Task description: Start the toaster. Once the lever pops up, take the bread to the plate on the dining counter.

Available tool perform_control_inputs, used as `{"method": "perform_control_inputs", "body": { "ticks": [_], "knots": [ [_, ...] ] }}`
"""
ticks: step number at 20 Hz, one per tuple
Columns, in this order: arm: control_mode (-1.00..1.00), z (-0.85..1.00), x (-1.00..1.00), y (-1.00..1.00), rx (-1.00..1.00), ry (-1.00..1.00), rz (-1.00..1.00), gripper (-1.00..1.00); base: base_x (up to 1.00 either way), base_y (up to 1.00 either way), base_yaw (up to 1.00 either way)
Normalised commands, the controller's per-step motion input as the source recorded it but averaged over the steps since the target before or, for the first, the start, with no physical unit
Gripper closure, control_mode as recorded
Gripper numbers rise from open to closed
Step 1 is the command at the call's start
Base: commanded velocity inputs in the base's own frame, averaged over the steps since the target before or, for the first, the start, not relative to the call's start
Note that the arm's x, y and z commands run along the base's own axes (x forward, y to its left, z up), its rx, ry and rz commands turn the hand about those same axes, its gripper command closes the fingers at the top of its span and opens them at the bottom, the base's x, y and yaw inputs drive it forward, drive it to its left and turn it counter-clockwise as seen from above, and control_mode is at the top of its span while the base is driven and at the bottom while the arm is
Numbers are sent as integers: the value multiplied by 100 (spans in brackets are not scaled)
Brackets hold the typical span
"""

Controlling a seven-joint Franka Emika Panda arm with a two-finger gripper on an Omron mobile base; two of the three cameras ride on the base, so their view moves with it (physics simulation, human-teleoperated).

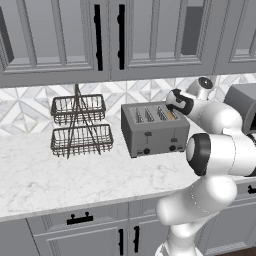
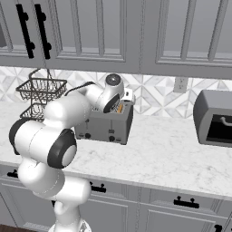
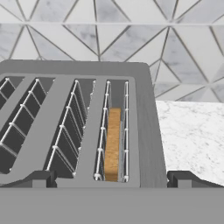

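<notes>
Tan-brown bread [image 3: 113, 144] stands on edge in the right-most slot of the toaster [image 3: 87, 127], sunk low between the wire guides, with its top crust below the slot rim. In the hand view the slice's long axis runs from 6 o'clock to 12 o'clock, parallel to the slot.

The gripper [image 3: 109, 179] hangs above the toaster's near edge with its fingers spread wide and holding nothing. One fingertip [image 3: 41, 178] sits at about 8 o'clock from the slice, the other at about 4 o'clock, so the bread lies roughly midway between them and ahead, toward 12 o'clock.

In the left base view the toaster [image 1: 155, 131] stands on the marble worktop [image 1: 60, 175], with its two black levers on the front face, below and forward of the hand. Judgement: the finger line crosses the slice's thin dimension, an alignment that suits a later pinch. The toaster is already started, with the right lever on that front face down.
</notes>
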Motion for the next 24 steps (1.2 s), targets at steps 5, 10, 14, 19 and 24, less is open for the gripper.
{"method": "perform_control_inputs", "body": {
  "ticks": [5,10,14,19,24],
  "knots": [
    [-100,0,0,0,0,0,0,-100,0,0,0],
    [-100,0,0,0,0,0,0,-100,0,0,0],
    [-100,0,0,0,0,0,0,-100,0,0,0],
    [-100,0,0,0,0,0,0,-100,0,0,0],
    [-100,0,0,0,0,0,0,-100,0,0,0]
  ]
}}
